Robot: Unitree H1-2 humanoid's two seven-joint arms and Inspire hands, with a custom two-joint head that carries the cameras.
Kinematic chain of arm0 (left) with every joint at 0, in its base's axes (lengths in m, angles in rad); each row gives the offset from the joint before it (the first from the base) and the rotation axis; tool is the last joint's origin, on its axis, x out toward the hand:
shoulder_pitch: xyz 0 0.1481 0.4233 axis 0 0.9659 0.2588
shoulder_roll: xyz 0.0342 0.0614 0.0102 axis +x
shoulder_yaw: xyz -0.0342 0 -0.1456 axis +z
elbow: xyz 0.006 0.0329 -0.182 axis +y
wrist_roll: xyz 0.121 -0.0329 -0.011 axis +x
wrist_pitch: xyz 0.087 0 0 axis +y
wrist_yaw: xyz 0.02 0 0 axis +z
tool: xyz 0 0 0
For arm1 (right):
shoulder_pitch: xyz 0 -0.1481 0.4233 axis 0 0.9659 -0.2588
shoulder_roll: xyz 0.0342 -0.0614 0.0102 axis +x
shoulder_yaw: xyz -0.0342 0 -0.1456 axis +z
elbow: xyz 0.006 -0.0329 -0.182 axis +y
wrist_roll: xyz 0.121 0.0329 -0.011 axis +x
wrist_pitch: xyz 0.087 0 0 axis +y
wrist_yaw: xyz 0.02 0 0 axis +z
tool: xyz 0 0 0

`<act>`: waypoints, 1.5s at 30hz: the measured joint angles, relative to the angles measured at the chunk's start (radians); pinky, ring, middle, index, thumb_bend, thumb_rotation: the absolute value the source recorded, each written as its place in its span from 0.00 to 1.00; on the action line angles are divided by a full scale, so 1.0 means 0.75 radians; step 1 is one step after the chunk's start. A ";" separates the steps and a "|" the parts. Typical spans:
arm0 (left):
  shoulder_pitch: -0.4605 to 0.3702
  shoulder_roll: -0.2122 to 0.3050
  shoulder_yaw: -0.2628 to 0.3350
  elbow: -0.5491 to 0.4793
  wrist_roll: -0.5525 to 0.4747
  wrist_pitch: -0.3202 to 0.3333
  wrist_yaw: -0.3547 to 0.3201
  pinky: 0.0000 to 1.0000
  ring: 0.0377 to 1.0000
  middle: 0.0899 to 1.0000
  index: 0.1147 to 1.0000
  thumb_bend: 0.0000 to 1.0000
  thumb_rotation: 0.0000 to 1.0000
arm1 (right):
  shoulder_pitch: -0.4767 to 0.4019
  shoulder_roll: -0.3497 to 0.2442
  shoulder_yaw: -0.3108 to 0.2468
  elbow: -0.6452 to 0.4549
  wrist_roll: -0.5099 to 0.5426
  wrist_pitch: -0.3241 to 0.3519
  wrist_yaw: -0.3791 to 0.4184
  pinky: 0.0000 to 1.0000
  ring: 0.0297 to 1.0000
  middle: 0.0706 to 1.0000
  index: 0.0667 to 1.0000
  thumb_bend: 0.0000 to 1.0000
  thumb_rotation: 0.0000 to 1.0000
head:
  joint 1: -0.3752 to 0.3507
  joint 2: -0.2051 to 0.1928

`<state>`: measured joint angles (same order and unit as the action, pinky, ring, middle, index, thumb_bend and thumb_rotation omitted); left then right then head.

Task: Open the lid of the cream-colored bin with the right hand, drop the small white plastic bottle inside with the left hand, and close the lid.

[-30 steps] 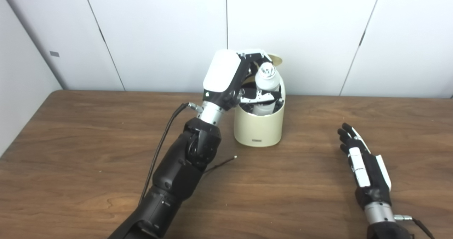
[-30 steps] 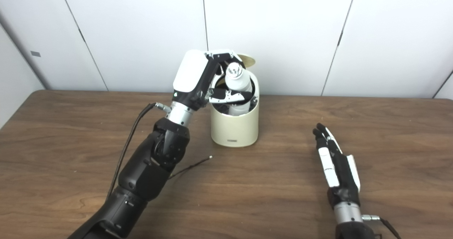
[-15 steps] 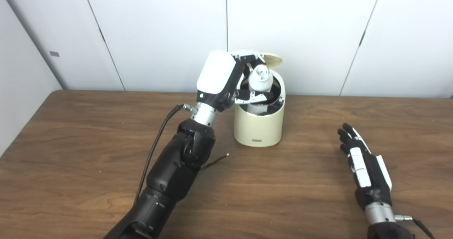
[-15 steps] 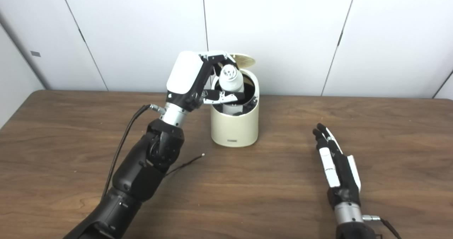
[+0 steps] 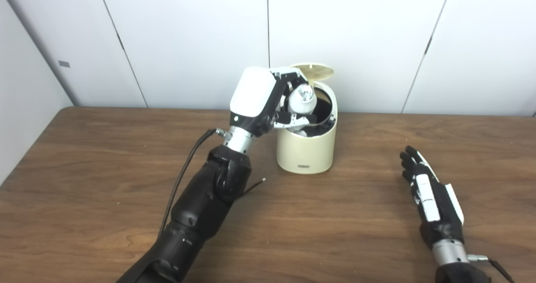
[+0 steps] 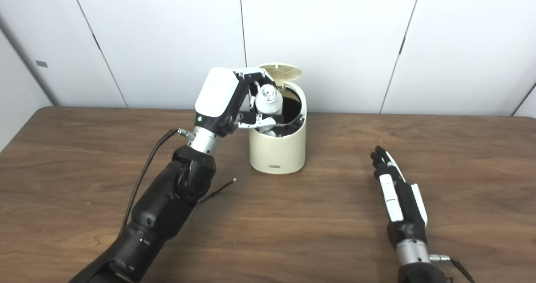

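Up near the far edge of the wood-grain table (image 5: 104, 182), the round cream bin (image 5: 306, 149) stands with its lid (image 5: 313, 70) raised. Above its left rim, left hand (image 5: 268, 101) fingers clamp the smooth white bottle (image 5: 302, 100). Right hand (image 5: 431, 199) hovers still, fingers apart.

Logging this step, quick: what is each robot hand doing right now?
Left robot hand: shut on the bottle, at the open bin.
Right robot hand: open, holding nothing, above the table.
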<state>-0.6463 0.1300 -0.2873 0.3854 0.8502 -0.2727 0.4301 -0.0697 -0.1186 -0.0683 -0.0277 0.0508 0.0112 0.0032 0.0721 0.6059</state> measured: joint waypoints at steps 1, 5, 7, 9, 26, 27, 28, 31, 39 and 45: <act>-0.002 0.002 -0.002 0.005 0.002 -0.003 0.004 0.36 0.38 0.45 0.40 0.48 0.00 | 0.000 0.000 0.000 -0.001 0.000 0.001 0.000 0.94 0.94 0.90 0.91 0.56 0.90 | 0.000 0.002; -0.016 0.005 -0.013 0.040 0.012 -0.019 0.039 0.36 0.38 0.45 0.40 0.48 0.00 | 0.000 0.000 -0.001 -0.009 0.007 0.018 0.000 0.95 0.94 0.90 0.91 0.56 0.89 | 0.004 0.004; -0.018 0.005 -0.017 0.041 0.014 -0.020 0.050 0.36 0.38 0.45 0.40 0.48 0.00 | 0.000 -0.001 -0.003 -0.013 0.012 0.024 0.003 0.95 0.94 0.90 0.91 0.56 0.89 | 0.004 0.006; -0.019 0.005 -0.022 0.041 0.015 -0.020 0.051 0.36 0.38 0.45 0.40 0.48 0.00 | 0.000 -0.004 -0.002 -0.014 0.009 0.026 0.005 0.95 0.94 0.90 0.91 0.58 0.90 | 0.006 0.004; -0.002 0.016 -0.042 -0.054 0.050 0.128 -0.053 0.48 0.42 0.43 0.44 0.51 0.00 | -0.001 -0.016 0.000 -0.015 -0.003 0.028 0.008 0.92 0.93 0.89 0.92 0.55 0.92 | 0.008 0.016; 0.001 0.016 -0.042 -0.056 0.050 0.131 -0.057 0.49 0.42 0.43 0.43 0.51 0.00 | -0.001 -0.017 0.000 -0.015 -0.005 0.028 0.008 0.92 0.93 0.89 0.92 0.55 0.92 | 0.008 0.016; 0.004 0.016 -0.042 -0.056 0.049 0.133 -0.062 0.49 0.42 0.43 0.43 0.51 0.00 | -0.001 -0.017 0.000 -0.015 -0.005 0.028 0.008 0.92 0.93 0.88 0.92 0.55 0.91 | 0.008 0.018; 0.006 0.016 -0.042 -0.058 0.045 0.133 -0.069 0.49 0.42 0.43 0.43 0.51 0.00 | -0.001 -0.017 0.000 -0.015 -0.006 0.028 0.008 0.92 0.93 0.88 0.92 0.55 0.92 | 0.008 0.016; 0.006 0.017 -0.042 -0.063 0.039 0.133 -0.077 0.49 0.42 0.42 0.44 0.51 0.00 | -0.001 -0.016 -0.001 -0.015 0.000 0.028 0.008 0.94 0.93 0.88 0.91 0.57 0.89 | 0.008 0.018; 0.006 0.018 -0.041 -0.068 -0.001 0.133 -0.126 0.51 0.55 0.51 0.48 0.76 0.01 | -0.001 -0.016 0.000 -0.015 -0.001 0.028 0.008 0.93 0.93 0.87 0.91 0.55 0.91 | 0.004 0.018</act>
<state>-0.6416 0.1435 -0.3180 0.3343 0.8496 -0.1731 0.3354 -0.0703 -0.1307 -0.0686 -0.0386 0.0497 0.0323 0.0090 0.0752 0.6197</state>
